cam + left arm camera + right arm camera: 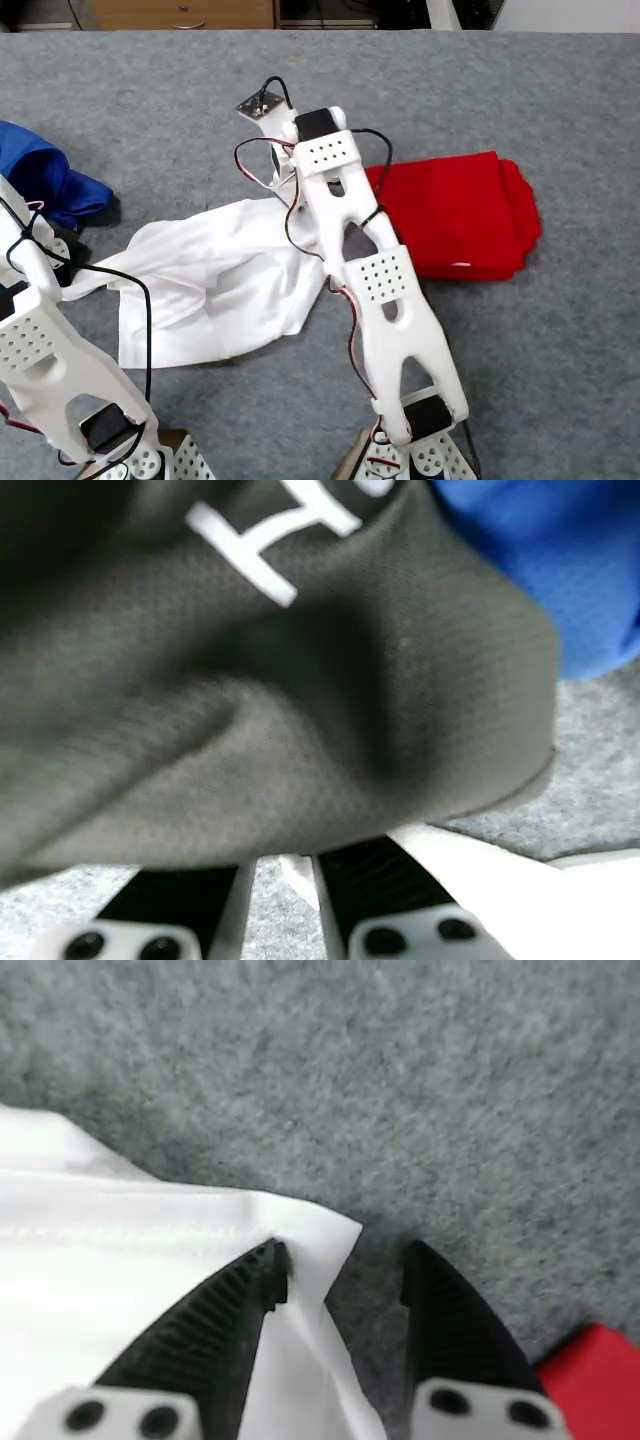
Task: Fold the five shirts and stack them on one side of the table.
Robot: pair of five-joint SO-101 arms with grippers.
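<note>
Only the red shirt (455,215) is folded, centre right; white shirt (215,280) unfolded mid-frame, right gripper (345,1260) open astride its corner, blue shirt (40,175) heaped upper left, left gripper (290,875) shut

blue shirt (40,175) cut by edge, black shirt (250,680) blurred

2 white arms are mounted at the near edge of the grey table (500,100). The right arm (385,290) extends over the right edge of the spread white shirt (210,280). The folded red shirt (460,215) lies just right. The blue shirt (40,175) lies bunched far left, beyond the left arm (40,350).
</note>
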